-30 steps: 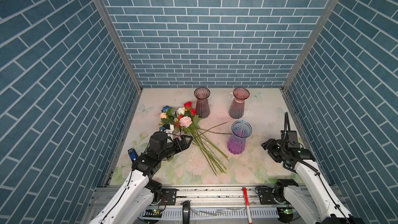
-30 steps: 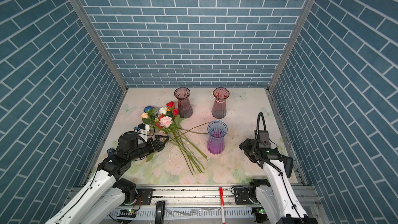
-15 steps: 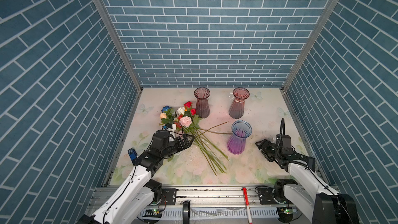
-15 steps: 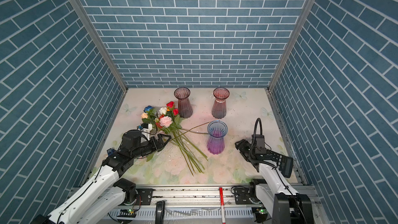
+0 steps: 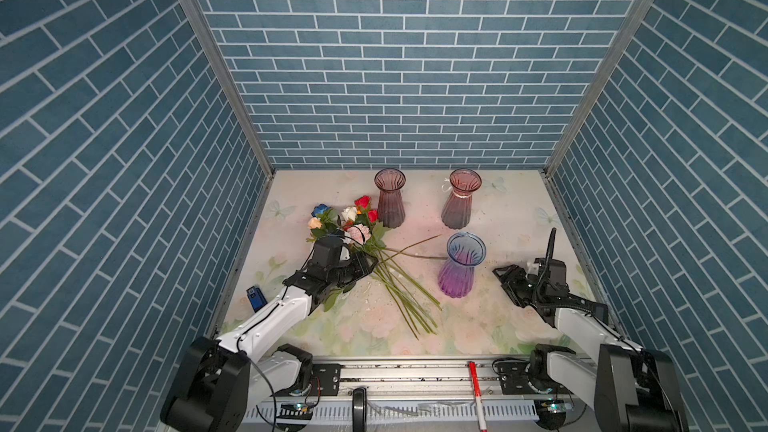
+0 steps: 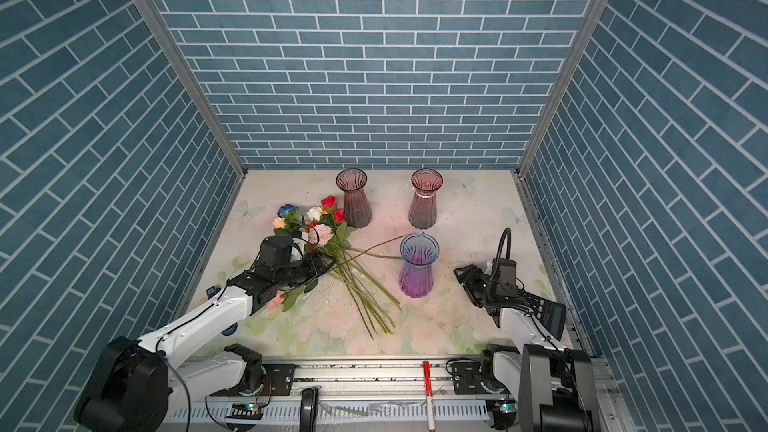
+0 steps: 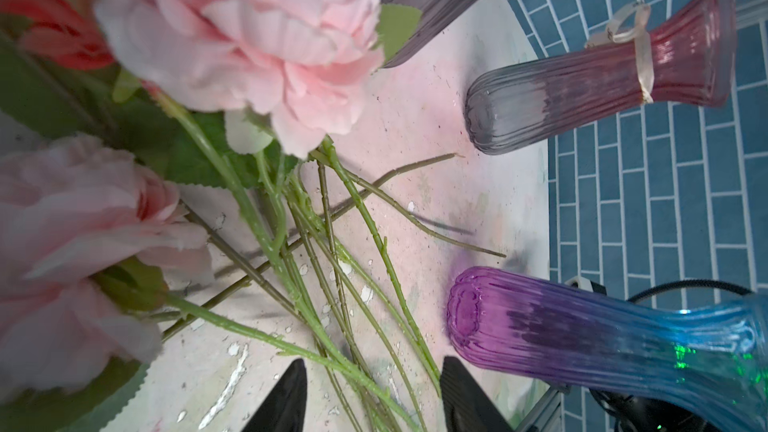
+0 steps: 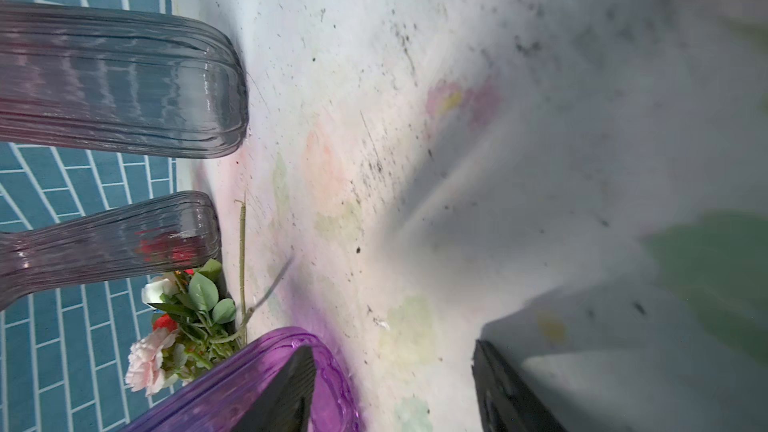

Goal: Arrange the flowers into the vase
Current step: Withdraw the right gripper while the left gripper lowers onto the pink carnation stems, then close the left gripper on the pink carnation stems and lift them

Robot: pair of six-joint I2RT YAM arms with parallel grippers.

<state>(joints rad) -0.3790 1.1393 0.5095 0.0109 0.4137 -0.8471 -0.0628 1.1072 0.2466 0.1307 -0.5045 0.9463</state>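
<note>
The flowers (image 5: 351, 222) lie in a bunch on the floral table at the left, with red, white, blue, orange and pink blooms; their green stems (image 5: 401, 288) fan out toward the front. My left gripper (image 5: 365, 263) is low over the stems just below the blooms. In the left wrist view its fingers (image 7: 297, 384) stand apart with several stems (image 7: 332, 351) between them, and no pad is pressed on any stem. A purple-to-blue glass vase (image 5: 461, 268) stands upright right of the stems. My right gripper (image 5: 505, 274) is open and empty, beside that vase's base (image 8: 249, 380).
A dark mauve vase (image 5: 390, 201) and a pink vase (image 5: 459, 201) with a ribbon stand upright at the back. One long stem (image 5: 415, 243) points toward the purple vase. A small blue object (image 5: 255, 297) sits by the left wall. A red-white pen (image 5: 476, 392) lies on the front rail.
My left gripper has pushed forward over the stems and its jaws have narrowed round them. The right arm has dropped lower and stretched toward the purple vase.
</note>
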